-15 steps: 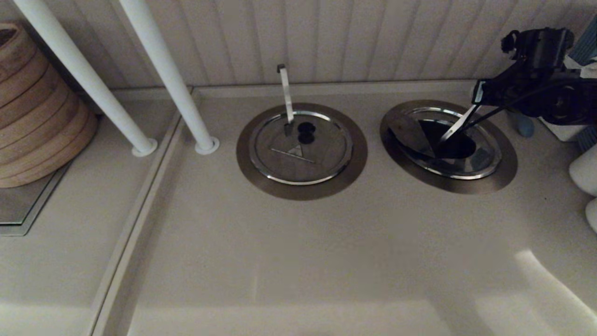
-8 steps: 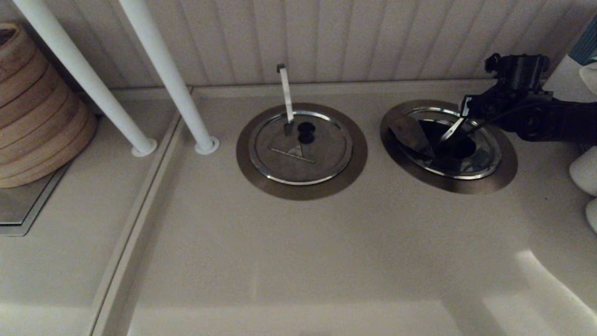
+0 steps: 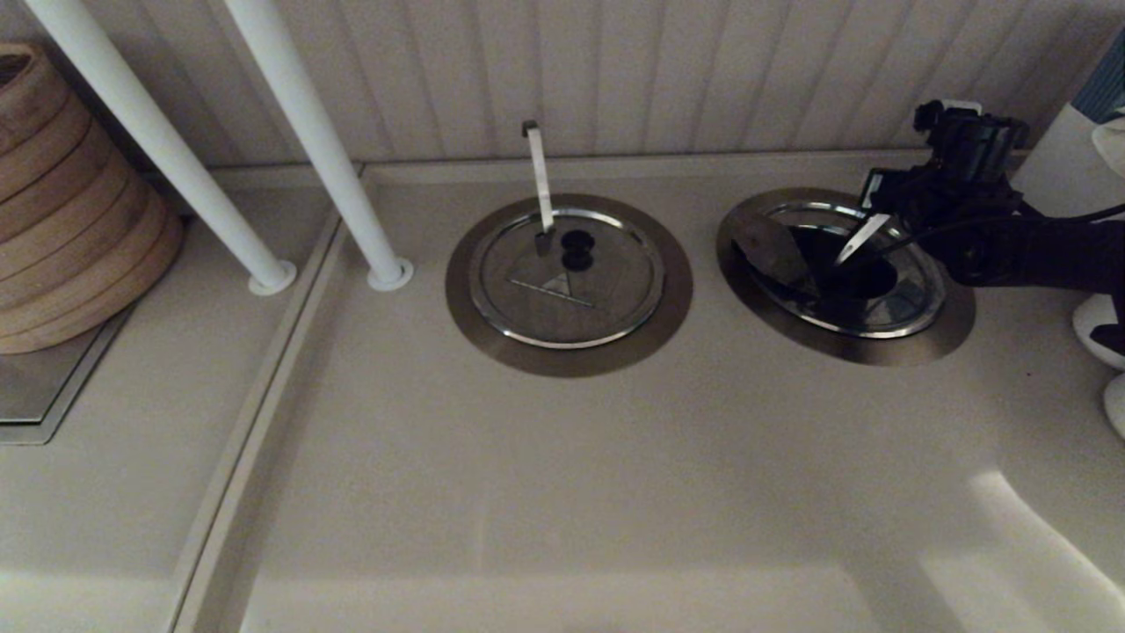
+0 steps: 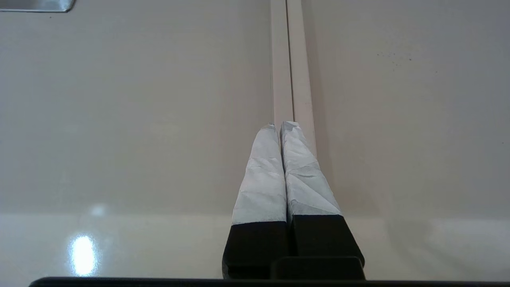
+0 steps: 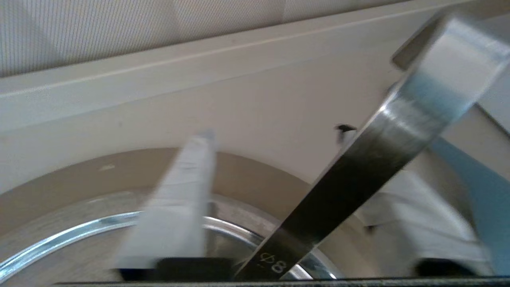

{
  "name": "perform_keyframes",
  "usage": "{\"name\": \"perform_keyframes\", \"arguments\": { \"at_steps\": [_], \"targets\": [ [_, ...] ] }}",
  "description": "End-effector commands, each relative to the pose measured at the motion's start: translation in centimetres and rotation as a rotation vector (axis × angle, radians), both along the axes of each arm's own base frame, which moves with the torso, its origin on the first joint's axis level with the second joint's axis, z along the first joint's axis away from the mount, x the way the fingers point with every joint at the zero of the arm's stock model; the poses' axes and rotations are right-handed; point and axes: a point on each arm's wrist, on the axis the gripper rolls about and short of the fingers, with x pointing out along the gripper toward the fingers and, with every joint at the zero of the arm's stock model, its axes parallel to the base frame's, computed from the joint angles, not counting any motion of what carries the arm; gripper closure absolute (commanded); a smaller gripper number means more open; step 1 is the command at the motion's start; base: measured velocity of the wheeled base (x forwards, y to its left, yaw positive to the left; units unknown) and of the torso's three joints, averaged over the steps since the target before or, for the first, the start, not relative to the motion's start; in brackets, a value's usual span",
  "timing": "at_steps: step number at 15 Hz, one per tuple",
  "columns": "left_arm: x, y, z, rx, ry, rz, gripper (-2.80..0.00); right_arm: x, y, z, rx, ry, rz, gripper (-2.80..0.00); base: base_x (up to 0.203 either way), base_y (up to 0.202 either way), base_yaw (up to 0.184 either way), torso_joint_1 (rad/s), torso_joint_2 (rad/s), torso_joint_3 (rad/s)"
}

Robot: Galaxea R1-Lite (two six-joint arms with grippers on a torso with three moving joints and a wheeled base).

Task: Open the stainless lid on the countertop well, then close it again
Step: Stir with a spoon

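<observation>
The stainless lid (image 3: 914,303) lies in the countertop well, inside the well's brownish collar (image 3: 954,330); a dark reflection covers its middle. A slanted flat steel utensil handle (image 3: 861,239) rises from it toward the back right. My right gripper (image 3: 883,207) hangs low over the lid's back right part, at the handle's upper end. In the right wrist view the handle (image 5: 378,159) crosses between the two wide-apart taped fingers (image 5: 179,199) of the open gripper (image 5: 275,133), above the lid's rim (image 5: 99,231). My left gripper (image 4: 281,124) is shut and empty over bare countertop.
A similar lid (image 3: 562,290) with an upright handle (image 3: 538,176) sits left of the task's lid. Two white poles (image 3: 334,167) and a stack of bamboo steamers (image 3: 70,211) stand at the left. White containers (image 3: 1103,325) crowd the right edge. The panelled wall (image 3: 668,79) is close behind.
My right arm has sunk and shifted left toward the lid, tipping its wrist down over the slanted handle. The lids and handles have not moved.
</observation>
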Motion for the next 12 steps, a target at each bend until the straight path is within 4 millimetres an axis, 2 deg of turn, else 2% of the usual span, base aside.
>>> {"name": "perform_keyframes", "arguments": {
  "at_steps": [1, 6, 9, 12],
  "targets": [
    [0.0, 0.0, 0.0, -0.001, -0.001, 0.0, 0.0, 0.1, 0.0, -0.1, 0.0, 0.0, -0.001, 0.0, 0.0, 0.0, 0.0, 0.0, 0.0, 0.0],
    [0.0, 0.0, 0.0, -0.001, -0.001, 0.0, 0.0, -0.4, 0.1, 0.7, 0.002, -0.018, -0.001, 0.0, 0.0, 0.0, 0.0, 0.0, 0.0, 0.0],
    [0.0, 0.0, 0.0, -0.001, -0.001, 0.0, 0.0, -1.0, 0.9, 1.6, 0.005, -0.032, 0.015, 0.0, 0.0, 0.0, 0.0, 0.0, 0.0, 0.0],
    [0.0, 0.0, 0.0, -0.001, -0.001, 0.0, 0.0, -2.4, 1.6, 2.9, 0.004, -0.04, 0.028, 0.0, 0.0, 0.0, 0.0, 0.0, 0.0, 0.0]
  ]
}}
